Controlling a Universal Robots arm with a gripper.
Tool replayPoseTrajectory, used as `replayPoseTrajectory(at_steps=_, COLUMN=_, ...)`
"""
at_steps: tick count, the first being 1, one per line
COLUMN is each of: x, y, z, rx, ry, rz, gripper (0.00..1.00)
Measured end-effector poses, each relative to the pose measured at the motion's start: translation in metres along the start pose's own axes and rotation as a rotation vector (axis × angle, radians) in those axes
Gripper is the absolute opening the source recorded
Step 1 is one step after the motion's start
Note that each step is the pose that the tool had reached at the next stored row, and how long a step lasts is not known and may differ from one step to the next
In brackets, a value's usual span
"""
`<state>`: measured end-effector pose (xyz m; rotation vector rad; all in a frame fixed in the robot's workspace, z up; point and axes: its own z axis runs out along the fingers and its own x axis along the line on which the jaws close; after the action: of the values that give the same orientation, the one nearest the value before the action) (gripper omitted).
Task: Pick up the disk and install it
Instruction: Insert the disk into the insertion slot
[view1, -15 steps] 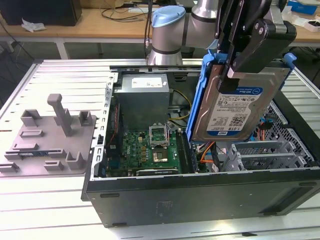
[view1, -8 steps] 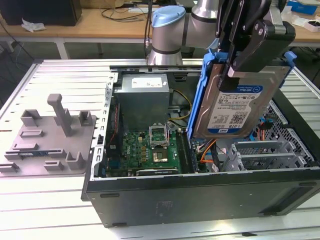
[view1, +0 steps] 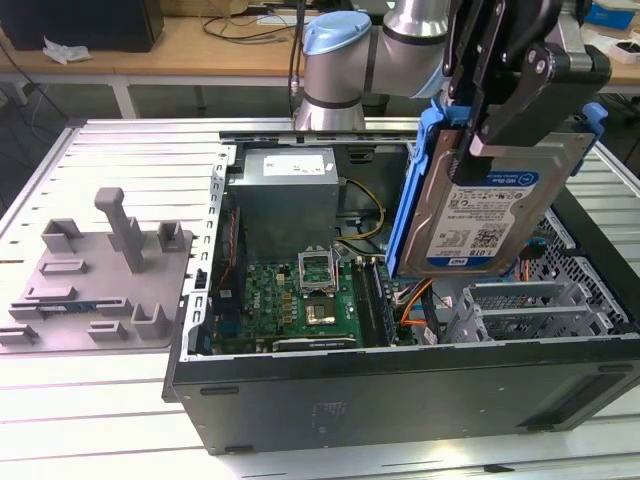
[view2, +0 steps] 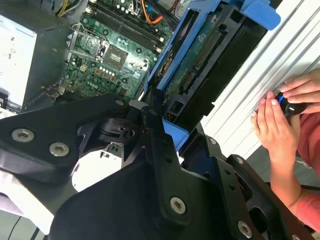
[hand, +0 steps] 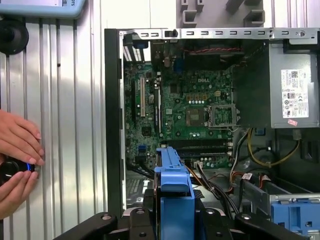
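I see the disk (view1: 490, 215) hanging nearly upright, slightly tilted, above the open computer case (view1: 400, 395): a silver drive with a white-and-blue label, framed in bright blue plastic.

Arm (view1: 345, 75) sits top centre of the exterior view, wrist reaching to the upper right. Gripper (view1: 492, 140) points down, black fingers (view1: 520, 100) clamped on the upper end of the disk (view1: 487, 215), which hangs near-upright.

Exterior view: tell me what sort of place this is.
Probably a robotics lab bench: an open computer case on a slatted metal table, the end effector holding the disk above it, and wooden desks with cables behind.
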<state>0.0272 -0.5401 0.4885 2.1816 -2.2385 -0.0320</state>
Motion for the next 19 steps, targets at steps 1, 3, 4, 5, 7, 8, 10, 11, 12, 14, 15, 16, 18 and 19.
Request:
replayPoseTrajectory(at_steps=1, x=0.0003, y=-0.0009, z=0.0000, rx=0.0017, ry=-0.0015, rz=-0.001, gripper=0.36)
replayPoseTrajectory(at_steps=3, x=0.0017, y=-0.0045, z=-0.0001, rx=0.0028, ry=-0.0027, rz=-0.001, gripper=0.36)
replayPoseTrajectory(at_steps=4, x=0.0024, y=-0.0062, z=-0.0002, rx=0.0029, ry=-0.0030, rz=-0.001, gripper=0.36)
replayPoseTrajectory(at_steps=5, x=0.0030, y=-0.0078, z=-0.0002, rx=0.0029, ry=-0.0033, rz=-0.001, gripper=0.36)
replayPoseTrajectory(at_steps=7, x=0.0043, y=-0.0112, z=-0.0003, rx=0.0032, ry=-0.0043, rz=-0.001, gripper=0.36)
replayPoseTrajectory(at_steps=8, x=0.0049, y=-0.0130, z=-0.0003, rx=0.0034, ry=-0.0057, rz=-0.001, gripper=0.36)
replayPoseTrajectory(at_steps=10, x=0.0059, y=-0.0164, z=-0.0002, rx=0.0032, ry=-0.0139, rz=-0.002, gripper=0.36)
replayPoseTrajectory(at_steps=11, x=0.0066, y=-0.0177, z=-0.0002, rx=0.0030, ry=-0.0196, rz=-0.002, gripper=0.36)
replayPoseTrajectory(at_steps=12, x=0.0072, y=-0.0184, z=-0.0001, rx=0.0029, ry=-0.0228, rz=-0.002, gripper=0.36)
replayPoseTrajectory(at_steps=14, x=0.0082, y=-0.0198, z=-0.0001, rx=0.0028, ry=-0.0282, rz=-0.002, gripper=0.36)
replayPoseTrajectory(at_steps=15, x=0.0086, y=-0.0205, z=-0.0001, rx=0.0027, ry=-0.0303, rz=-0.002, gripper=0.36)
replayPoseTrajectory(at_steps=16, x=0.0094, y=-0.0221, z=-0.0001, rx=0.0027, ry=-0.0331, rz=-0.002, gripper=0.36)
replayPoseTrajectory(at_steps=18, x=0.0108, y=-0.0251, z=-0.0001, rx=0.0025, ry=-0.0383, rz=-0.002, gripper=0.36)
replayPoseTrajectory(at_steps=19, x=0.0121, y=-0.0276, z=-0.0001, rx=0.0024, ry=-0.0427, rz=-0.002, gripper=0.36)
